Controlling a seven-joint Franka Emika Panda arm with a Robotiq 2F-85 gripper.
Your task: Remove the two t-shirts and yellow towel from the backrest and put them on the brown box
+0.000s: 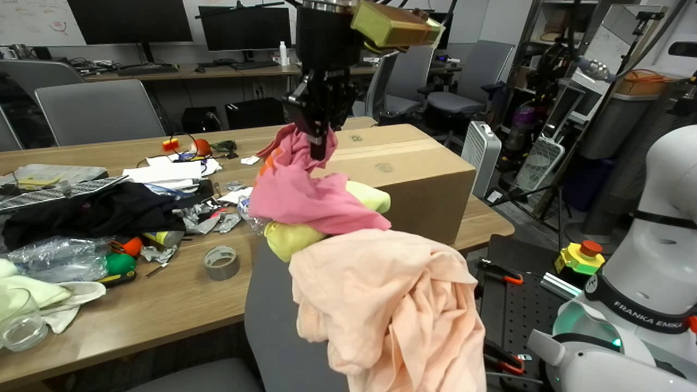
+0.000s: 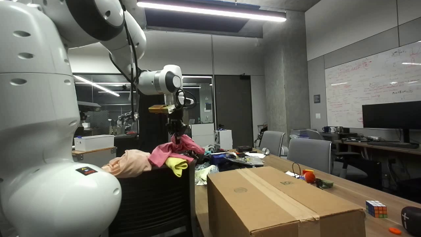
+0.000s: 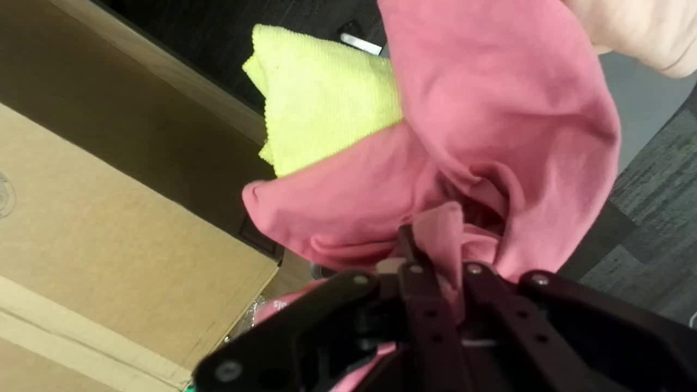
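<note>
A: In an exterior view, black two-fingered gripper point(image 1: 317, 148) as clock centre: obstructions?
B: Bunched bright-pink cloth t-shirt point(image 1: 305, 198) at 6 o'clock, draped pale-peach cloth t-shirt point(image 1: 381, 305) at 5, crumpled black cloth point(image 1: 98, 218) at 8.
A: Free room?
B: Open air toward 3, above the flat top of a large rectangular tan cardboard box point(image 1: 414, 158); its upright wall blocks 4 lower down. Between box and broad smooth grey backrest point(image 1: 286, 332), only a narrow gap.

Linear ceiling light point(image 2: 212, 12): bright white. Whiteboard point(image 2: 371, 82): streaked glare. Cardboard box point(image 1: 405, 167): lit top, shaded side. Wrist view: lower foreground dark, blurred.
</note>
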